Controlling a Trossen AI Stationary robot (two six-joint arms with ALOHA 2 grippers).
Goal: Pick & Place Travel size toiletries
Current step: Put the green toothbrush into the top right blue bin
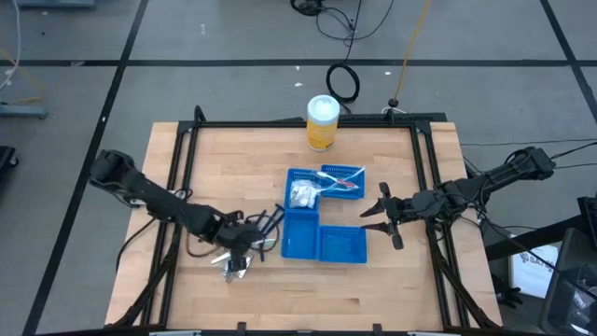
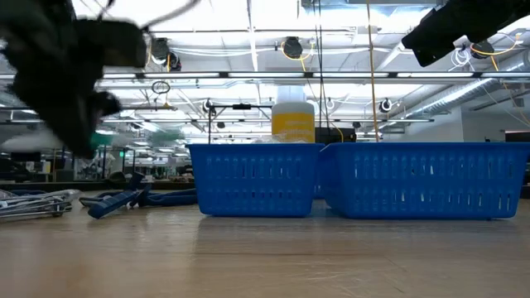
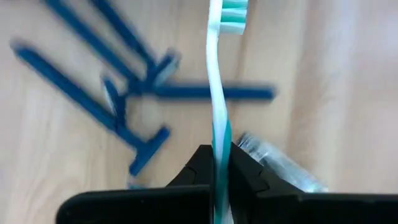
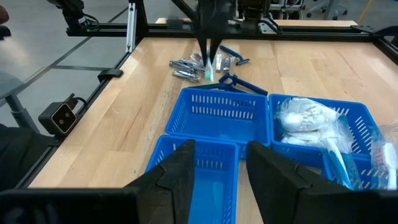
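My left gripper (image 3: 219, 163) is shut on a white and teal toothbrush (image 3: 216, 81) above the table's near left part. It also shows in the high view (image 1: 244, 241) and the right wrist view (image 4: 208, 46). Below it lie several dark blue razors (image 3: 118, 93) and silvery tubes (image 4: 186, 65) flat on the wood. My right gripper (image 1: 378, 213) is open and empty, right of the blue trays (image 1: 322, 233). One tray holds white packets (image 4: 308, 121) and a toothbrush (image 4: 336, 162). My left gripper pinches the toothbrush's handle (image 3: 217, 140) between its two fingers, which come from above and point down. The fingers lie across the brush. The brush sticks out from them nearly level, over the razors and tubes.
A yellow canister with a white lid (image 1: 322, 121) stands at the table's far edge behind the trays. The near tray compartments (image 4: 196, 174) show no items. Bare wood lies along the near edge (image 1: 308, 299). Black frame rails (image 1: 182, 177) run along the table's sides.
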